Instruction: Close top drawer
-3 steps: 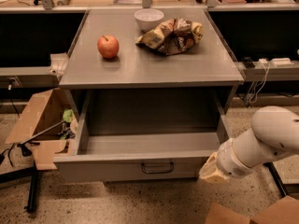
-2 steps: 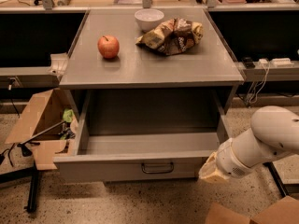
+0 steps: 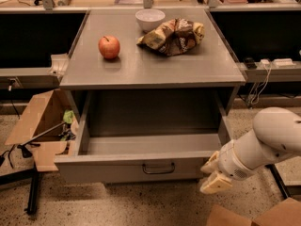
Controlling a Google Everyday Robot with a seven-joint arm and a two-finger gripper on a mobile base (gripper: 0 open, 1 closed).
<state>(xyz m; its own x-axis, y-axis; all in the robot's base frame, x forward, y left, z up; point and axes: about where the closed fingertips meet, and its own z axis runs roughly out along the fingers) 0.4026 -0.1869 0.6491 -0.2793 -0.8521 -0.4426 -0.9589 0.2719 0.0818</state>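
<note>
Shows the top drawer point(image 3: 117, 172) pulled far out from under the bench point(image 3: 155, 67), its dark handle point(image 3: 158, 167) facing forward. Finds the gripper point(image 3: 205, 178) low at the front panel's right end, fingers point(image 3: 216, 183) parted with nothing between them (upper one just beside the panel's corner). Leaves an apple point(image 3: 109, 47), a white bowl point(image 3: 150, 19) and a crumpled bag point(image 3: 173, 36) on the bench top.

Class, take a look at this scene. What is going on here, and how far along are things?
A robot's white arm reaches in from the right. Its beige two-finger gripper sits low by the right front corner of the wide grey metal top drawer. The drawer is pulled out and not yet closed. On the grey cabinet top above it sit a red apple, a white bowl and a crumpled snack bag.
</note>
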